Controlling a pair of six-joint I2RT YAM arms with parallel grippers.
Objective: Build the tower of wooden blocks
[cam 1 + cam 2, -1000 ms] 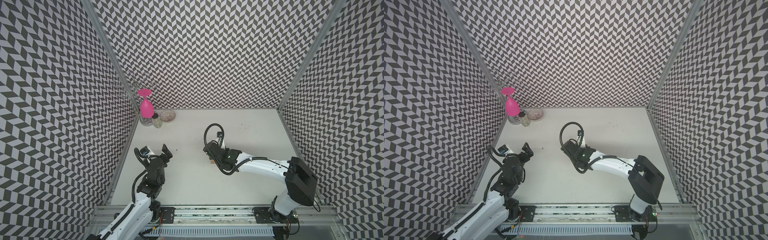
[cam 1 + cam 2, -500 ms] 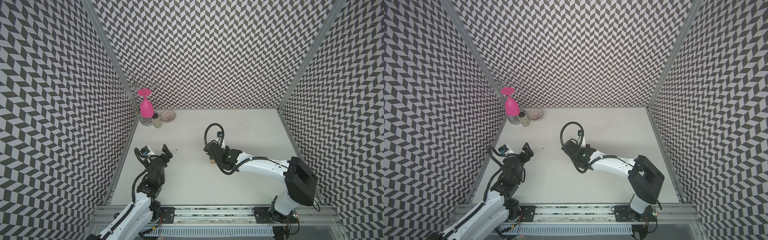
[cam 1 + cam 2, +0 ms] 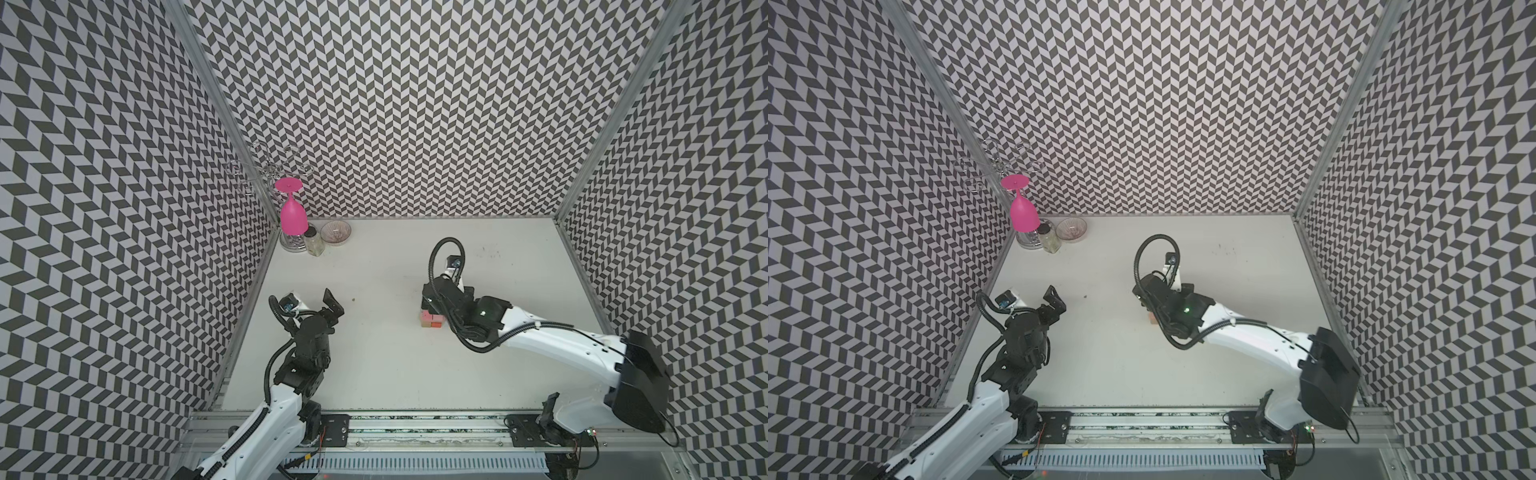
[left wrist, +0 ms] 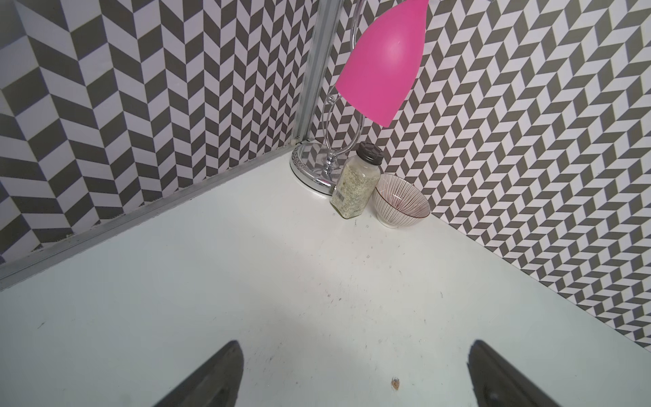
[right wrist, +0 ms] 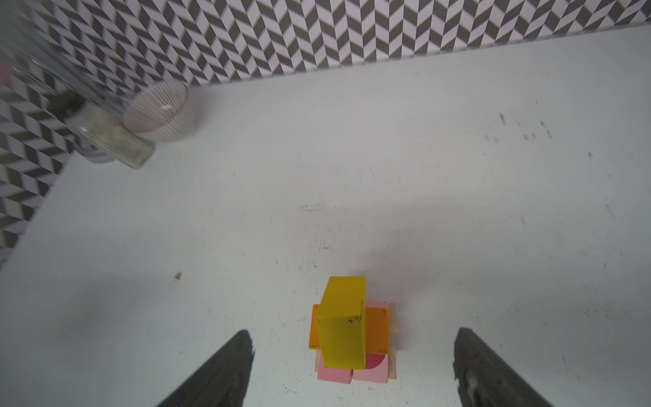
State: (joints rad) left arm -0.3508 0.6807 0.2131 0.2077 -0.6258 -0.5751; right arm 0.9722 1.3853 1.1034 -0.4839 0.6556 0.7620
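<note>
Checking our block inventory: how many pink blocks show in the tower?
2. Both lie side by side low in the tower, under the orange block: a plain pink block and a pink block with a red patch. The yellow block may hide more.

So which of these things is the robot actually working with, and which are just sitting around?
Part of the job: the tower, yellow block on top, orange block beneath, pink blocks at the base; the right gripper, open, close by.

Just lying about: pink goblet, chrome rack, spice jar and striped bowl, all in the far left corner.
</note>
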